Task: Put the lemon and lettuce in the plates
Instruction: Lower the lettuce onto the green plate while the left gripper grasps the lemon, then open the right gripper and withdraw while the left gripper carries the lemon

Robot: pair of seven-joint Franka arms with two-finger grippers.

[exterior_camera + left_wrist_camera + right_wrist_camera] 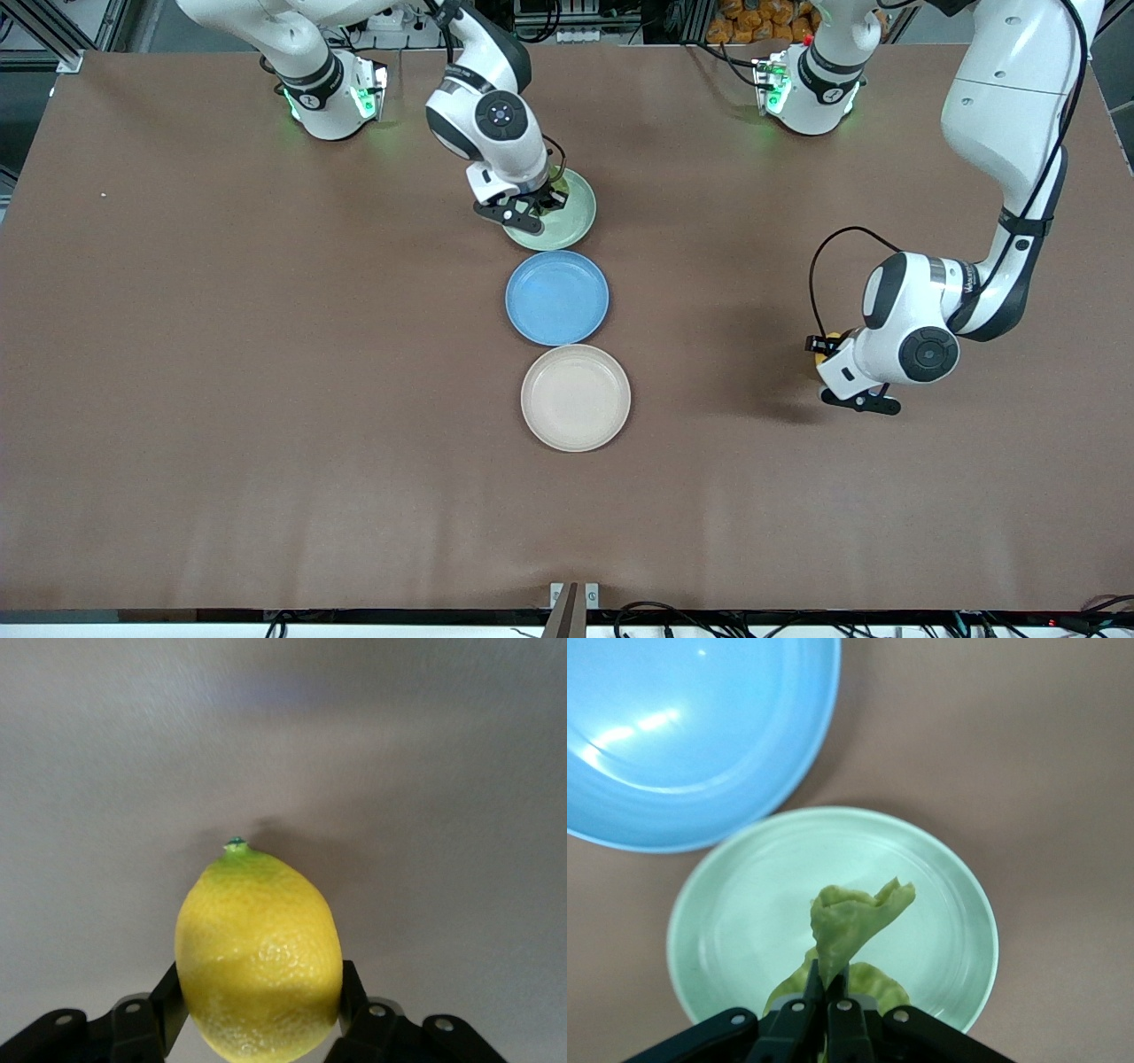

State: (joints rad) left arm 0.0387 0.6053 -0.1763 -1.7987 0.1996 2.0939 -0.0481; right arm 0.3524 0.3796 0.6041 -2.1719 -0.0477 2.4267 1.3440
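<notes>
Overhead, the right gripper (828, 1014) pinches the lettuce (855, 921) over the mint plate (744, 904) for release. The left gripper (257, 1014), jaws closed on the lemon (259, 957), sits low at the cream plate's (576, 399) three o'clock.

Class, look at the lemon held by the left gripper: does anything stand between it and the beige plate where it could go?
Nothing visible does. The left gripper holds the lemon toward the left arm's end of the table; only bare tabletop lies between it and the beige plate. The blue plate sits beside that path, not across it.
</notes>
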